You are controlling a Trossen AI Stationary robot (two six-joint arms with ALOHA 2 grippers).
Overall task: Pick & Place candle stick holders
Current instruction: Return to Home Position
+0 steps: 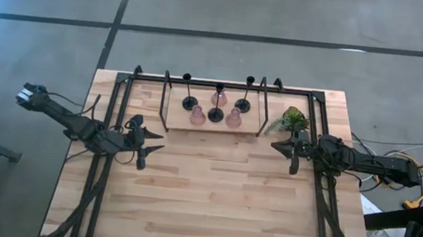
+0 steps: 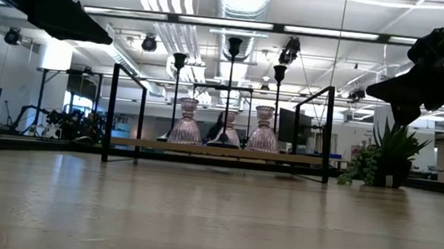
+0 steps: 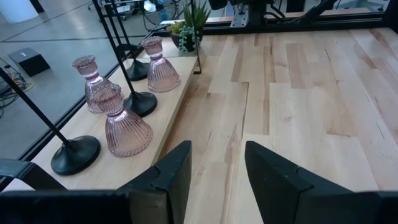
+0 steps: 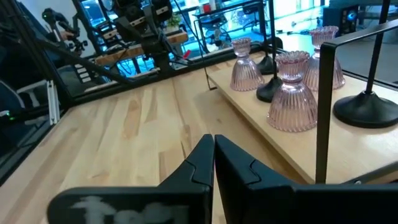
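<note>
Three black thin-stemmed holders (image 1: 216, 113) and three pink ribbed glass holders (image 1: 197, 117) stand on their bases on a wooden board (image 1: 176, 123) inside the black rack frame (image 1: 166, 91) at the table's far middle. They also show in the low view (image 2: 185, 123) and in the left wrist view (image 3: 124, 124). My left gripper (image 1: 161, 140) hovers open to the left of the board, pointing toward the table's right, and holds nothing (image 3: 217, 155). My right gripper (image 1: 273, 145) hovers shut and empty to the right of the board (image 4: 213, 142), pointing left.
A small green plant (image 1: 293, 120) stands at the board's right end, just beyond my right gripper. Black frame rails (image 1: 105, 170) run along the table's left and right sides. Bare wooden tabletop (image 1: 212, 196) stretches from the board to the near edge.
</note>
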